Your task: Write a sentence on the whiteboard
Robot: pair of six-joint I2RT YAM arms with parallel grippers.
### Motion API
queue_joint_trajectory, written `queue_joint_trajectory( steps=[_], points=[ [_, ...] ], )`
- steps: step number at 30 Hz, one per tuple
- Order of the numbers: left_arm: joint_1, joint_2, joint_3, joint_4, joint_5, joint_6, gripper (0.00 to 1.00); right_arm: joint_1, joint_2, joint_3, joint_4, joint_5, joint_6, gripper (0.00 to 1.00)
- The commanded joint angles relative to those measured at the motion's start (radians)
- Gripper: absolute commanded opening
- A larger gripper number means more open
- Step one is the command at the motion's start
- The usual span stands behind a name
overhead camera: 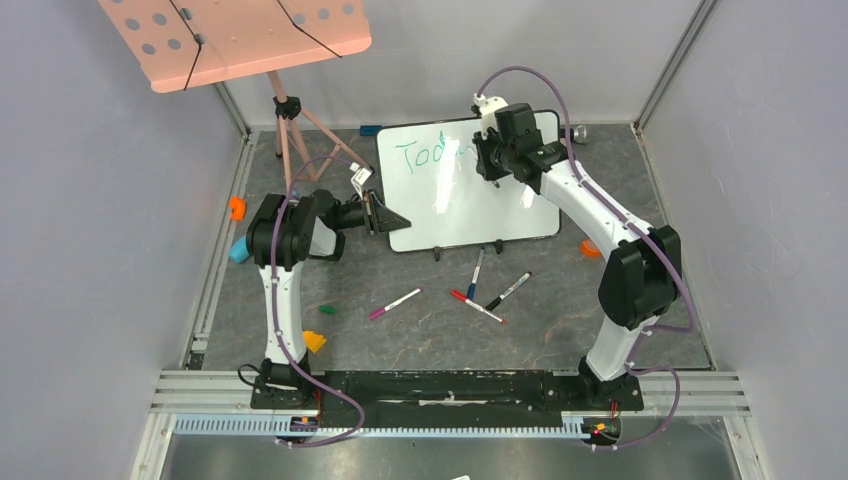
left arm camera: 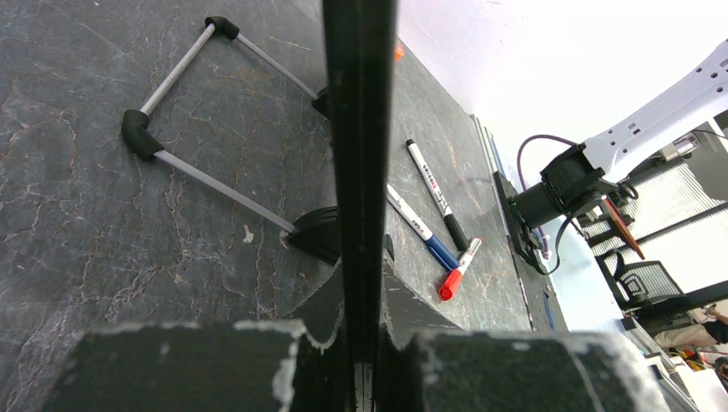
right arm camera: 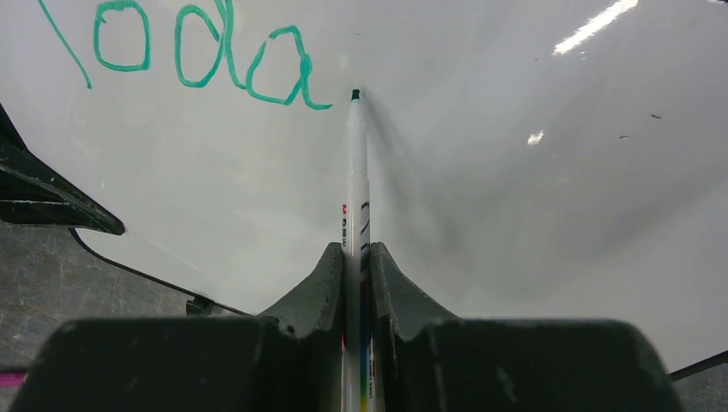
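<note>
The left arm (overhead camera: pixel 281 290) rises from its base, elbow bent, forearm reaching right; the left end effector (overhead camera: pixel 377 216) is clamped on the whiteboard (overhead camera: pixel 450 205) at its left edge; the right arm (overhead camera: pixel 600 215) arches up and leftward, wrist tipped down; the right end effector (right arm camera: pixel 356 257) is pinched tight around a marker (right arm camera: pixel 355 172).

Markers (overhead camera: pixel 477 306) on table (overhead camera: pixel 560 320) before whiteboard (overhead camera: pixel 450 210), music stand (overhead camera: pixel 240 35) behind left

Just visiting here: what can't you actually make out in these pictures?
- Top view: the right arm covers where the sentence ends on the whiteboard.
- Left wrist view: the whiteboard sits edge-on in the left gripper, hiding its written face.
- Right wrist view: the first letter runs off the top edge; print on the marker in the right gripper is too small to read.
</note>
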Motion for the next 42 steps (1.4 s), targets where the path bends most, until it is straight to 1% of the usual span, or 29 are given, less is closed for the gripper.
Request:
queue_joint_trajectory(
  steps=[1,8,20,21,28,33,42],
  points=[
    [-0.016,0.014,0.009,0.055,0.009,0.046,0.02,-0.015,-0.019,0.075,0.009,-0.011,0.007,0.0],
    [-0.016,0.015,0.009,0.055,0.009,0.047,0.02,-0.021,0.013,0.11,-0.003,-0.021,0.007,0.0],
    [-0.016,0.013,0.008,0.055,0.009,0.048,0.02,-0.022,0.029,0.101,-0.005,-0.028,0.007,0.0],
    [-0.016,0.013,0.008,0.055,0.007,0.048,0.02,-0.024,0.034,0.103,-0.007,-0.028,0.034,0.0],
    [-0.016,0.012,0.008,0.055,0.008,0.048,0.02,-0.033,0.056,0.117,-0.02,-0.027,0.054,0.0],
    [-0.016,0.013,0.008,0.055,0.008,0.047,0.02,-0.041,0.041,0.085,-0.021,-0.025,0.056,0.0],
    [-0.016,0.014,0.009,0.055,0.008,0.046,0.02,-0.05,-0.014,-0.022,0.006,-0.028,0.058,0.0]
  ],
)
